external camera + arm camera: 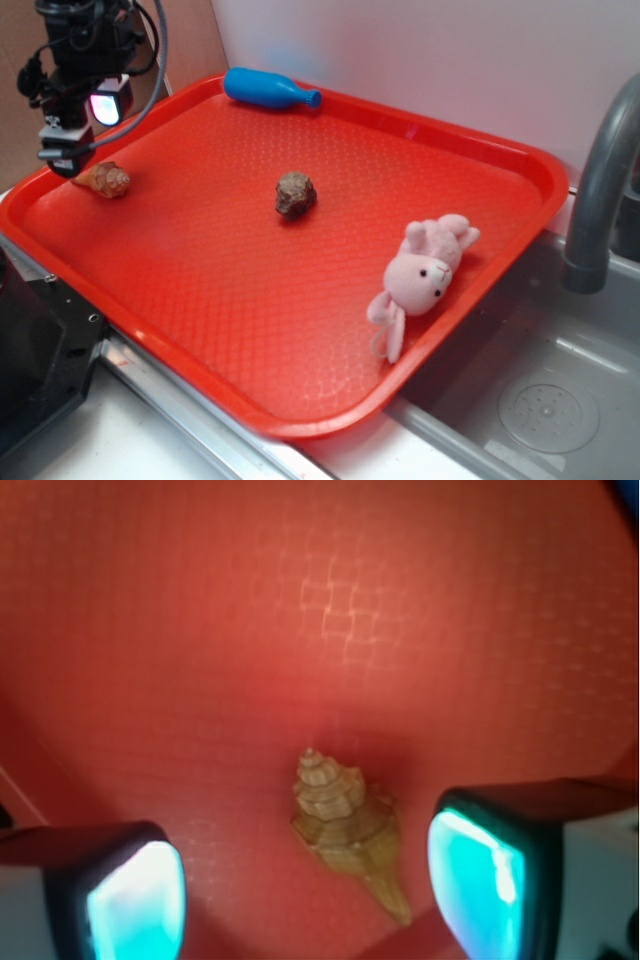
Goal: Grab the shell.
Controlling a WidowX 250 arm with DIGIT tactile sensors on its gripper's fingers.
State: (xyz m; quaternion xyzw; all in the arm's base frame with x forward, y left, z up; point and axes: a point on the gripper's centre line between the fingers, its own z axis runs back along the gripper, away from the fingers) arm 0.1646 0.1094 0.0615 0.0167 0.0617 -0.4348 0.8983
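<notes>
The conch shell [345,825] lies near the red tray's [300,300] left edge, between my gripper's [305,895] parted fingers [135,900]. I judge the tapered, off-centre shell may pivot or squirt out as the pads close unevenly on it.

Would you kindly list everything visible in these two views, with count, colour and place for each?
shell: one, tan-orange, far left of the tray, lying between the claw's fingers
rock-like lump: one, dark brown, near the tray's middle
bottle: one, blue, lying on its side at the tray's back edge
plush bunny: one, pink, at the tray's right edge
tray: one, red, textured, on the counter beside the sink
sink: one, grey, to the right of the tray
faucet: one, dark grey, above the sink
claw: one, black, open, fingers either side of the shell without touching it
</notes>
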